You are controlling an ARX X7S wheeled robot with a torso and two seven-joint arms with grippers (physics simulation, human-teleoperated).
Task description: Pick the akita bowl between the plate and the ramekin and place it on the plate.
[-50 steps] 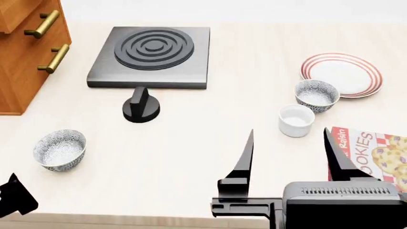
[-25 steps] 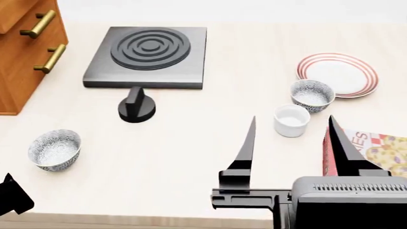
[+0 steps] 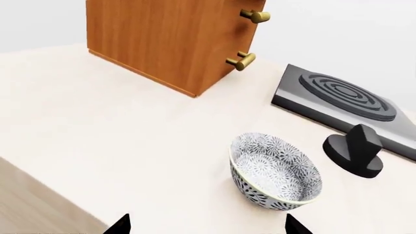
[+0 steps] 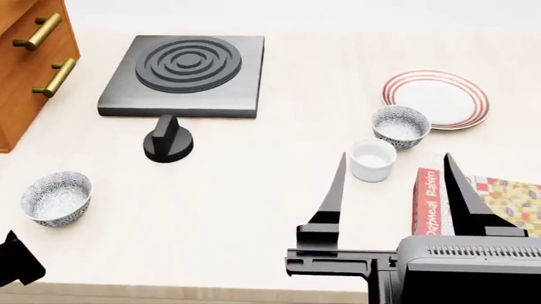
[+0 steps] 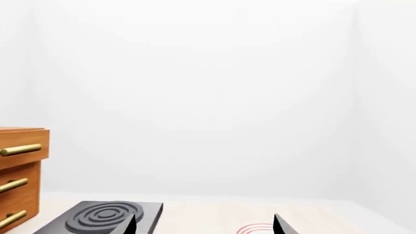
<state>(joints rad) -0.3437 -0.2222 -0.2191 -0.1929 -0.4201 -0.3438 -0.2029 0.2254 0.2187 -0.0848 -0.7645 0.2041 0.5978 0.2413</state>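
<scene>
The akita bowl (image 4: 401,126), grey-and-white patterned, sits on the counter between the red-ringed plate (image 4: 435,98) and the plain white ramekin (image 4: 373,159), close to both. My right gripper (image 4: 394,157) hovers open near the counter's front, its fingers pointing towards the ramekin and holding nothing. In the right wrist view the gripper (image 5: 204,225) points level over the counter, where only a sliver of the plate (image 5: 256,228) shows. My left gripper (image 3: 208,225) is open and empty, just short of a second patterned bowl (image 3: 276,170), which stands at the front left (image 4: 56,198).
A black hob (image 4: 182,74) lies at the back, with a black knob (image 4: 167,140) in front of it. A wooden cabinet (image 4: 25,63) with brass handles stands at the far left. A cookie box (image 4: 473,202) lies beside my right gripper.
The head view has shifted, so everything on the counter sits further left in the picture. My right gripper's fingers reach a little further towards the ramekin. Nothing on the counter has moved.
</scene>
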